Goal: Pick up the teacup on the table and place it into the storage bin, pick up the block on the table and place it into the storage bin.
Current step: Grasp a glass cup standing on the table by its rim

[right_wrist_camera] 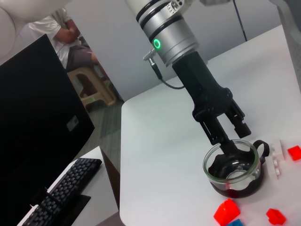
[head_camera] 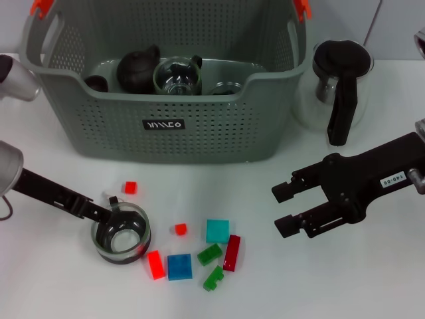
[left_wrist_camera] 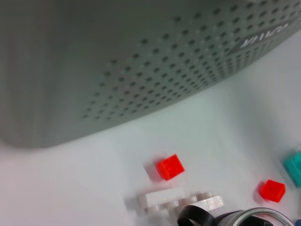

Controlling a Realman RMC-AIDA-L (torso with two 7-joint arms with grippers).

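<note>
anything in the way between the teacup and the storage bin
Little on the table does: the left gripper is already at the teacup, with one small red block lying between it and the storage bin. The bin's front wall must be cleared, and teaware already sits inside.

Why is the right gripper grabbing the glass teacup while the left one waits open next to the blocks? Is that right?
Not quite: the arms are swapped in your question. In the head view the left gripper reaches into the glass teacup, one finger inside its rim, while the right gripper waits open beside the blocks.
</note>
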